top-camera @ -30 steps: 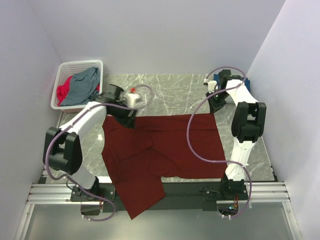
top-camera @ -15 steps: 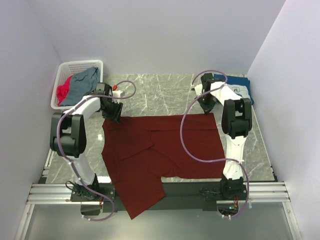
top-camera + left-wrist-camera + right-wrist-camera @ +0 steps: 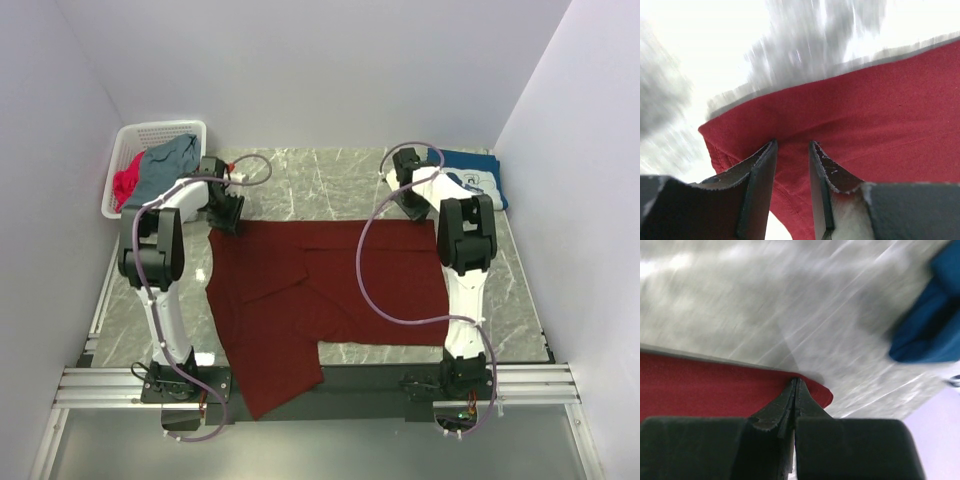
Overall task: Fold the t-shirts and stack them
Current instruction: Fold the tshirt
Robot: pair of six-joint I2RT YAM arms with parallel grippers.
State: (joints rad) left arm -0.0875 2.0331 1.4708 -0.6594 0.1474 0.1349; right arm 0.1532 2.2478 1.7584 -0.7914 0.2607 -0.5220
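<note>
The maroon t-shirt (image 3: pixel 330 280) lies spread over the marble table, its lower part hanging off the near edge. My left gripper (image 3: pixel 226 213) is at the shirt's far left corner. In the left wrist view its jaws (image 3: pixel 792 144) stand narrowly apart with maroon cloth (image 3: pixel 880 110) bunched between them. At the far right corner, my right gripper (image 3: pixel 413 210) is pinched tight on the cloth's tip (image 3: pixel 700 382), as the right wrist view (image 3: pixel 796 381) shows. The navy t-shirt (image 3: pixel 472 178) lies folded at the back right.
A white lattice basket (image 3: pixel 160 128) stands at the back left, holding a grey-blue shirt (image 3: pixel 165 160) and a pink one (image 3: pixel 125 185). White walls close in the table on three sides. The navy cloth (image 3: pixel 935 325) lies close beyond the right gripper.
Both grippers have moved toward the back wall, dragging the maroon shirt's far edge with them. Less cloth now hangs over the near edge, and the shirt lies flatter.
</note>
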